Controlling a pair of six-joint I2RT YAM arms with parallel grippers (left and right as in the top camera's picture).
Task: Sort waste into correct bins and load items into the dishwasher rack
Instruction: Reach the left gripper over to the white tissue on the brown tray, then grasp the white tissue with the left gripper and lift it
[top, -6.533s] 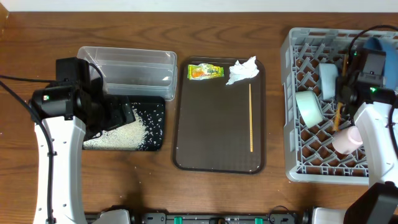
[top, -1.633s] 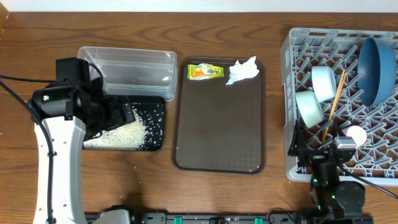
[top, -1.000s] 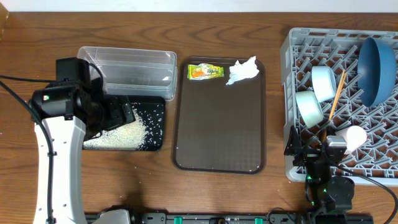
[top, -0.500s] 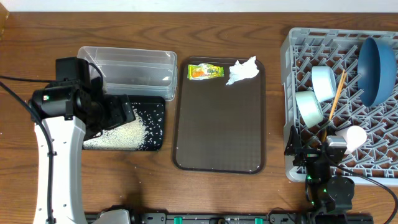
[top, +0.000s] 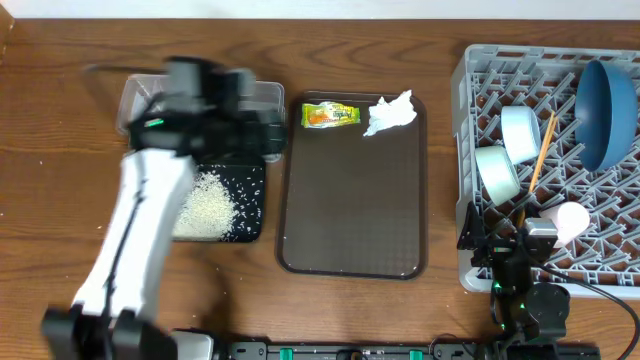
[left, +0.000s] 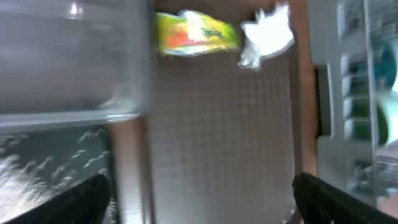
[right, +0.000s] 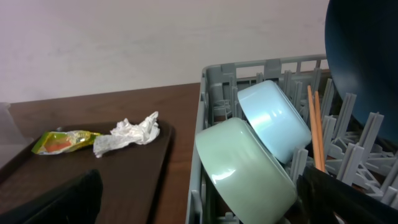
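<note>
The yellow-green wrapper and the white tissue lie at the far end of the brown serving tray. Rice lies in the black tray, in front of the clear tub. My left gripper is blurred, open and empty, between the tub and the brown tray. The left wrist view shows the wrapper and tissue ahead of the left gripper. The grey rack holds the deep-blue bowl, light-blue bowl, pale-green bowl, chopsticks and white cup. My right gripper is open and empty at the rack's front-left corner.
The right wrist view looks along the rack's left wall past the pale-green bowl and light-blue bowl. A few rice grains lie on the wooden table beside the black tray.
My left arm has swung from over the black tray up and right toward the brown tray. Earlier, the right arm drew back from the rack to the front; one chopstick left the brown tray.
</note>
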